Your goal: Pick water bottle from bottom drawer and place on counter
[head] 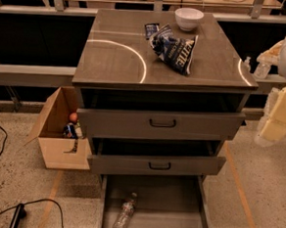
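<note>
The water bottle (125, 212), clear and crinkled with a dark cap, lies on the left of the grey floor of the open bottom drawer (171, 206). Its cap points away from the drawer front. The counter (118, 50) is the brushed-metal cabinet top with a curved reflection. My gripper (276, 118) is at the right edge of the view, pale yellow and blurred. It is higher than the counter top, right of the cabinet and far above and right of the bottle.
A dark chip bag (176, 48), a small dark packet (151, 29) and a white bowl (188, 18) sit on the counter. Two upper drawers (162, 123) stand partly open. A cardboard box (61, 130) stands on the floor at left. Cables (18, 210) lie nearby. Pump bottles (261, 69) stand at right.
</note>
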